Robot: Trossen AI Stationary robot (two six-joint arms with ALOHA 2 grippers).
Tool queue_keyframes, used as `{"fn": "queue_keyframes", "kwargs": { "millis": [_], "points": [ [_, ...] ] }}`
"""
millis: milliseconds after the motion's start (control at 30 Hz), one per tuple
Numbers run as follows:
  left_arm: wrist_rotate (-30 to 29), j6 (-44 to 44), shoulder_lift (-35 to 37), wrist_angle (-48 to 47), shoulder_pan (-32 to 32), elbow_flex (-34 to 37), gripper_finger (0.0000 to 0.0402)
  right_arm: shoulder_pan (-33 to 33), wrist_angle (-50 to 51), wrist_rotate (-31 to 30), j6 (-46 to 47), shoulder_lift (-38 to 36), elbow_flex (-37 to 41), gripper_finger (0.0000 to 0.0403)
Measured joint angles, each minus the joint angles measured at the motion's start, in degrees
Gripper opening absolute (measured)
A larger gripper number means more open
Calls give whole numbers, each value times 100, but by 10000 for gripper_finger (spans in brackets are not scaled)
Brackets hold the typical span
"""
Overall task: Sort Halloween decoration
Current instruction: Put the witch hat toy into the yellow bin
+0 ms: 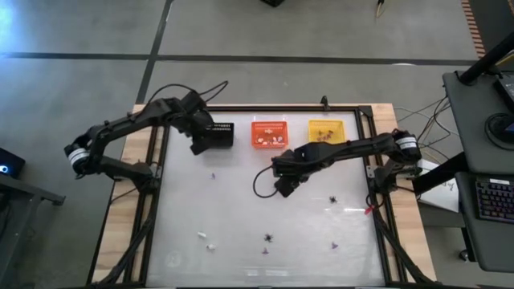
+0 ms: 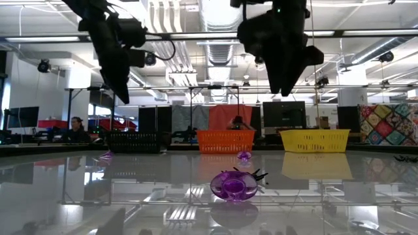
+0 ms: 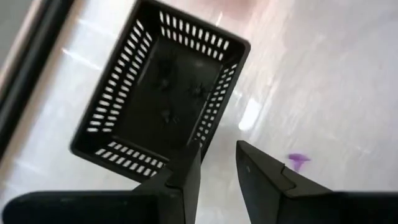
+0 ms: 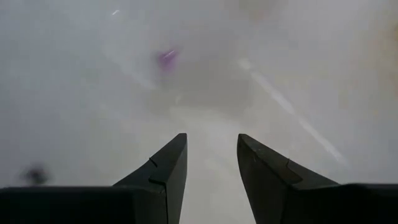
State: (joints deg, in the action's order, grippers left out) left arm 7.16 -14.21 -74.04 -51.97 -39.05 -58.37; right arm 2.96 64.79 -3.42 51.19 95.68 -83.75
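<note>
The Halloween decorations lie scattered on the glossy table: a purple piece, black spiders, white bits and more purple pieces. In the low view a purple ring with a spider lies nearest. My left gripper is open and hovers at the near left corner of the black basket, which holds several black spiders. My right gripper is open above bare table near the middle, with a blurred purple piece ahead of it.
Three baskets stand in a row at the far edge: black, orange with pieces inside, yellow with brownish pieces. A small red thing lies by the right frame rail. A cable loops beside the right gripper.
</note>
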Motion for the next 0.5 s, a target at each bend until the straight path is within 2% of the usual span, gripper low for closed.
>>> {"fn": "queue_keyframes", "kwargs": {
  "millis": [167, 500],
  "points": [
    [-2, -210, 321, -4, 0, 0, 85, 358, -568, 816, 51, 34, 2, 128],
    [-4, -499, 953, -213, 0, 2, 85, 973, -1219, 740, 1582, 39, 4, 128]
  ]
}}
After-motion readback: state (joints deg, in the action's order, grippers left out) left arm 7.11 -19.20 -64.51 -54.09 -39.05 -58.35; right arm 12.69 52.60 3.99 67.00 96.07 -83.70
